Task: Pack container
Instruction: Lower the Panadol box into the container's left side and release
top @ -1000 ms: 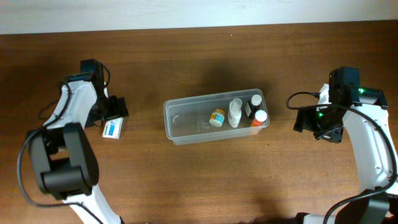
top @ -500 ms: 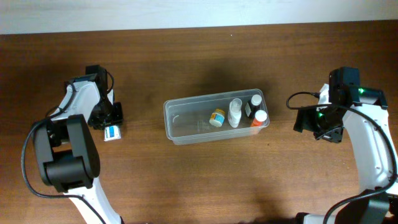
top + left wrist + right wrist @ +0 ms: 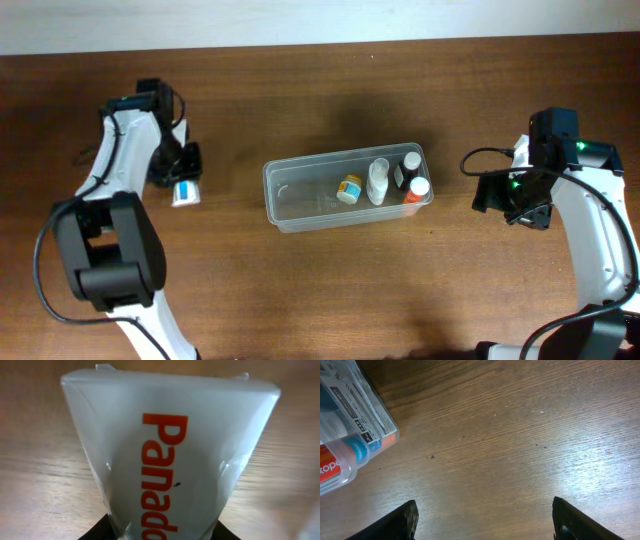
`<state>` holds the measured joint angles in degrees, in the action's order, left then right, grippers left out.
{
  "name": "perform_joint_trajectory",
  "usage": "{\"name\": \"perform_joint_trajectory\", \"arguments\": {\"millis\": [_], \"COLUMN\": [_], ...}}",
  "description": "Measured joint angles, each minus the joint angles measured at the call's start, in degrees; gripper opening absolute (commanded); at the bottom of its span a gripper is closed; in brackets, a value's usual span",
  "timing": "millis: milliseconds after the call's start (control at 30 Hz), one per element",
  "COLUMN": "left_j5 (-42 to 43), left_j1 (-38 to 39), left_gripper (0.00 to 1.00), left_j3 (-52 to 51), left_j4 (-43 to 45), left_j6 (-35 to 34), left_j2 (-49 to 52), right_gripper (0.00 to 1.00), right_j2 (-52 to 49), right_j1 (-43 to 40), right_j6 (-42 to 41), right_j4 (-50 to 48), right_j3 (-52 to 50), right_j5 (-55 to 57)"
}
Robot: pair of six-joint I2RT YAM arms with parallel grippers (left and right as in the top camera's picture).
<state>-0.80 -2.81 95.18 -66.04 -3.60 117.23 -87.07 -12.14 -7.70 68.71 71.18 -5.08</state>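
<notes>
Close before the left wrist camera, the Panadol box [image 3: 170, 460] is filling the view, white with orange-red lettering running down it, and the left gripper [image 3: 180, 172] is clamping its jaws on the box's lower end. A second ago this box was lying flat on the desk [image 3: 330, 290] with its blue and white face up, the gripper sitting just beside it; now the box is standing turned on end under the gripper and is sitting slightly farther from the robot's side of the desk. Whether it is clear of the wood cannot be told. Farther out, the container [image 3: 290, 190] is staying where it was in the middle of the desk, well apart from the box: a shallow, see-through rectangular tub with rounded corners and a rim, its left half bare, its right end holding four small bottles [image 3: 378, 180] close together. Beyond its right end, the right gripper [image 3: 485, 525] is hanging over bare wood exactly as before, its jaws spread wide apart and gripping nothing.
</notes>
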Motion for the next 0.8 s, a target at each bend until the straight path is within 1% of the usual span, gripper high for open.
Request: {"name": "perform_joint_trajectory", "arguments": {"millis": [100,167,233,367,467,600,800], "left_j5": [0.63,0.94,1.55,2.12,1.29,0.52,0.0], "left_j1": [5.16,9.9,16.59,27.52,33.73,37.4,37.62], "left_gripper": [0.38,0.38,0.38,0.38,0.38,0.39,0.39], "left_j3": [0.79,1.07,1.49,1.46,1.49,1.49,1.46], "left_j4": [0.55,1.75,2.03,2.6,4.35,4.83,5.22], "left_j6": [1.49,4.13,7.72,12.68,14.38,15.04,15.19], "left_j2": [-4.31,-6.97,-8.83,-9.09,-9.07,-8.83,-5.33], "right_gripper": [0.77,0.77,0.77,0.77,0.77,0.77,0.77], "right_j2": [0.0,0.0,0.0,0.0,0.0,0.0,0.0], "right_j1": [0.0,0.0,0.0,0.0,0.0,0.0,0.0], "right_j6": [-0.02,0.0,-0.04,-0.02,0.0,-0.07,-0.02], "right_j4": [-0.02,-0.04,-0.04,-0.04,-0.04,-0.04,-0.04], "right_j3": [0.0,0.0,0.0,0.0,0.0,0.0,0.0], "right_j5": [-0.02,0.0,-0.02,-0.02,0.0,0.0,0.0]}}
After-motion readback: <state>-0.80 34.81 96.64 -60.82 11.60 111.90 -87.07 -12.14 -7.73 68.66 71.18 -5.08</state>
